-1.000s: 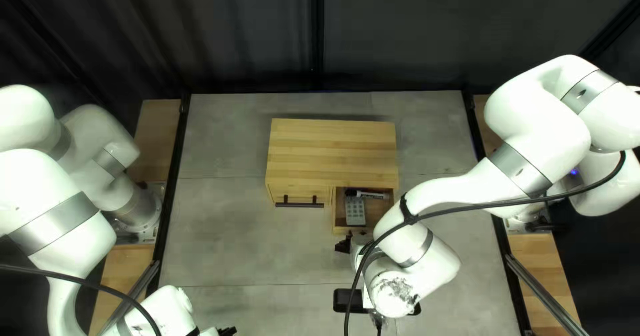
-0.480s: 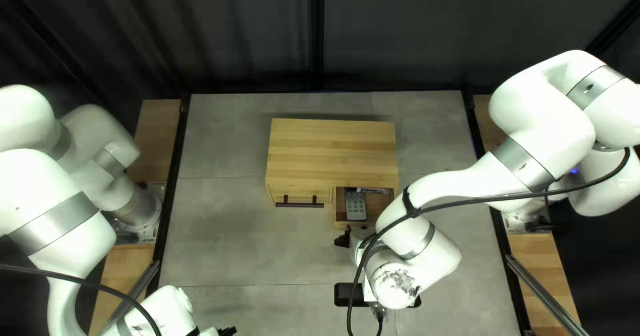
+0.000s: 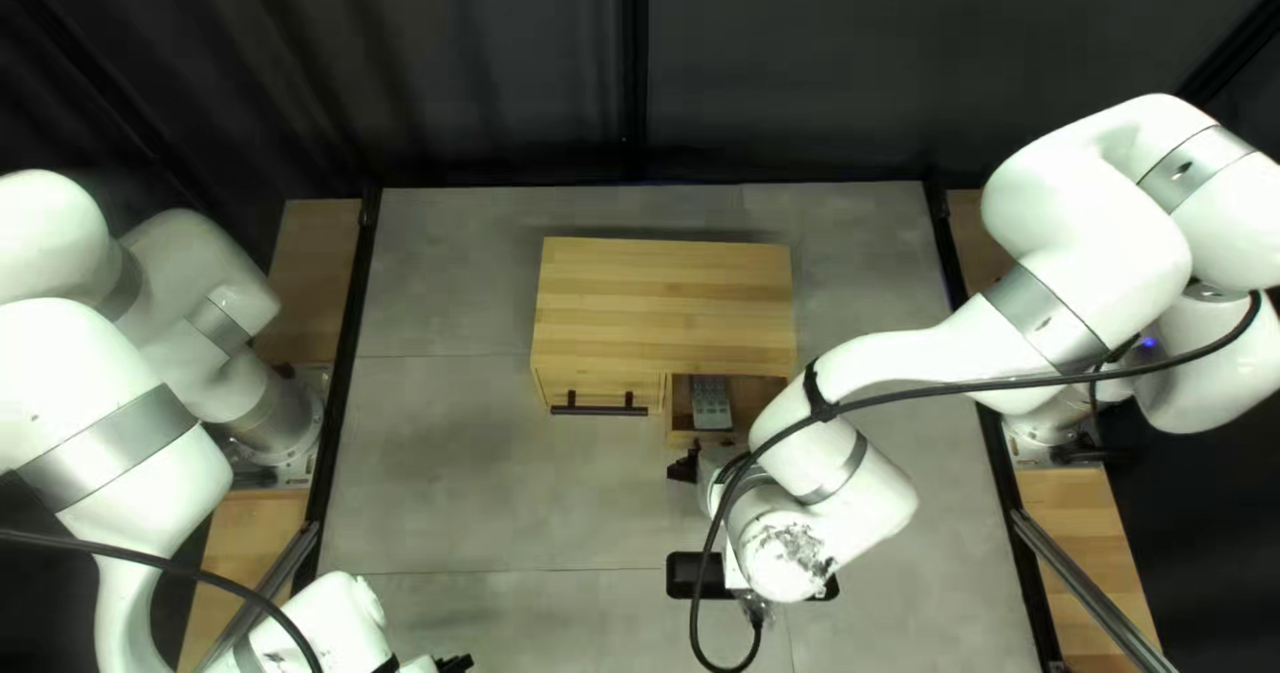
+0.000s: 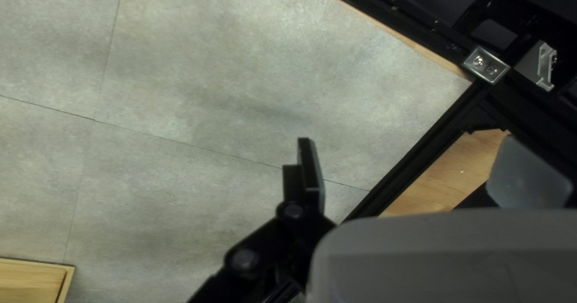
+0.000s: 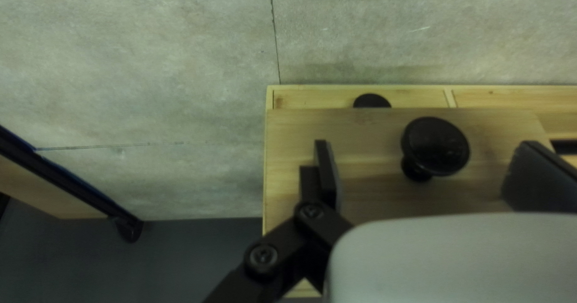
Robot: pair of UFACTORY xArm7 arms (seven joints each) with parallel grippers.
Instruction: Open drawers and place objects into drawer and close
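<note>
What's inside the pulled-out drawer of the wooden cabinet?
A grey remote lies in the drawer. Anything farther back is covered by the cabinet's top, and my right arm hides one front corner.

Toward the far edge of the mottled grey worktop (image 3: pixel 467 486), the cabinet (image 3: pixel 667 302) is showing yellow, streaky wood grain; the front knob (image 5: pixel 435 147) is gleaming black.

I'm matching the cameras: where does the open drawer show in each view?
Top left view: the open drawer, right of centre, at the cabinet's front.
Left wrist view: not in it.
Right wrist view: its knobbed front panel, ahead of the right gripper.
Shared landmark: the grey tabletop.
</note>
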